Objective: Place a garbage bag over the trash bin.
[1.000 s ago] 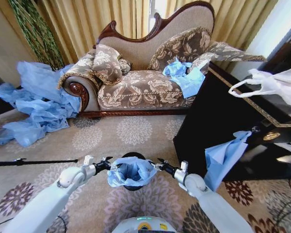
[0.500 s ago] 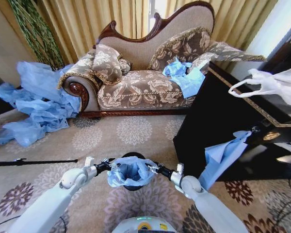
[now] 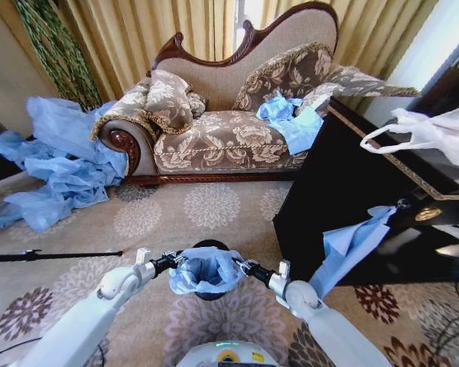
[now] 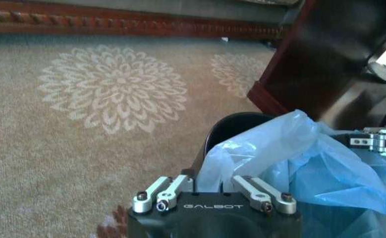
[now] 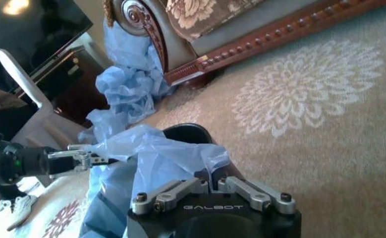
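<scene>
The garbage bag (image 3: 205, 271) sits bunched over the trash bin (image 3: 211, 246) on the patterned carpet (image 3: 214, 206), both arms reaching forward; the left claw (image 3: 176, 261) and right claw (image 3: 239, 264) each pinch opposite edges of its mouth.

Floral sofa (image 3: 229, 130) behind; blue sheeting heap (image 3: 57, 160) left; white bag (image 3: 432, 134) on black cabinet (image 3: 344, 199).

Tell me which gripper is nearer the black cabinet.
Right. The right gripper holds the garbage bag on the cabinet side of the trash bin; the left gripper holds the opposite edge.
</scene>
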